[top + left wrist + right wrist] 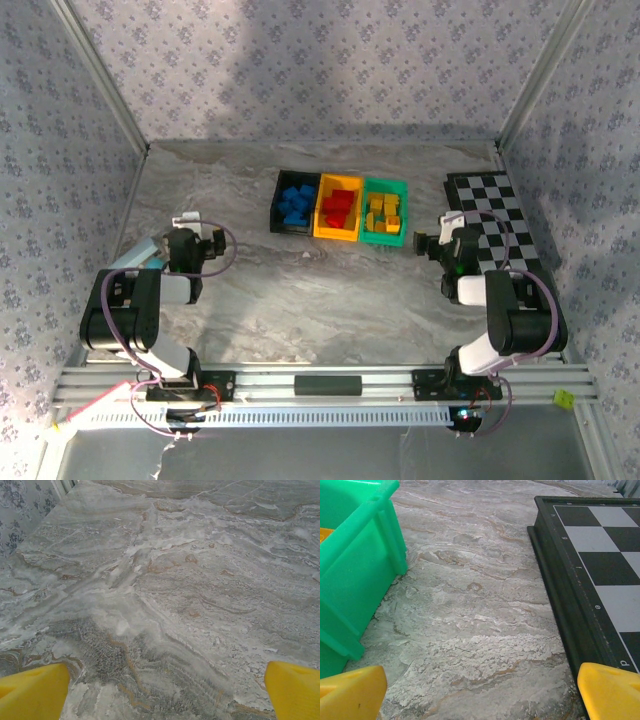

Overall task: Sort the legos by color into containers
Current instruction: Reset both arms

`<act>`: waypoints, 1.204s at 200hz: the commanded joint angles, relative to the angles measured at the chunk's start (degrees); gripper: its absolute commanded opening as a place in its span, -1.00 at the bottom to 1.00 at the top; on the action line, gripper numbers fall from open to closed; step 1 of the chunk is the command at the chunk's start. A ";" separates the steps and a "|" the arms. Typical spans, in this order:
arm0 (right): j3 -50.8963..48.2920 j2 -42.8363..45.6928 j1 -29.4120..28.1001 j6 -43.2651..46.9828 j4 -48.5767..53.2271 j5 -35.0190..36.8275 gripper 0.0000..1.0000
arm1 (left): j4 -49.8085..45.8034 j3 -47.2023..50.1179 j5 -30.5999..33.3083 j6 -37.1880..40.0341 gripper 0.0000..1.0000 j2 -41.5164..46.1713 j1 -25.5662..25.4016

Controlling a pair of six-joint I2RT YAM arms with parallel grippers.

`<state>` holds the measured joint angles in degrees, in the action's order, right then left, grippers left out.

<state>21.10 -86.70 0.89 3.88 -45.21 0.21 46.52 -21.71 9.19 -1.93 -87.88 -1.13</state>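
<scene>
Sitting at twelve o'clock: blue legos [293, 203] in black bin [276, 200], red legos [340, 205] in orange bin [335, 235], yellow legos [385, 210] in green bin [383, 238]. Left gripper [165, 692] at nine, right gripper [482, 692] at three, fingers [30, 692] apart, empty.

We see grey floral-patterned walls [300, 70] on three sides, aluminium corner posts [100, 75], and a grey marble-veined tabletop [320, 300], unevenly lit.

Table [330, 290]: grey marble pattern, brown veining. Toward twelve o'clock: black bin [277, 205] holds blue legos [295, 203], orange-yellow bin [336, 235] red legos [340, 205], green bin [383, 238] yellow-orange legos [385, 212]. At three o'clock: checkerboard [490, 215], black-and-white squares, black frame. Walls [300, 70]: grey floral print.
</scene>
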 commanded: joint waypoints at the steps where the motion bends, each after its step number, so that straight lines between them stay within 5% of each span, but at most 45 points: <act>1: 1.22 -0.10 0.24 -1.05 -0.49 0.73 1.00 | 1.20 -1.39 -1.26 0.55 0.99 -0.04 0.33; 241: 1.66 -0.23 1.50 -1.63 0.37 -1.88 0.99 | 1.22 -1.39 -1.26 0.57 0.99 -0.04 0.32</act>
<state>21.69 -86.70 2.02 3.22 -45.01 -0.93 46.52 -21.71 8.75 -1.93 -87.88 -1.13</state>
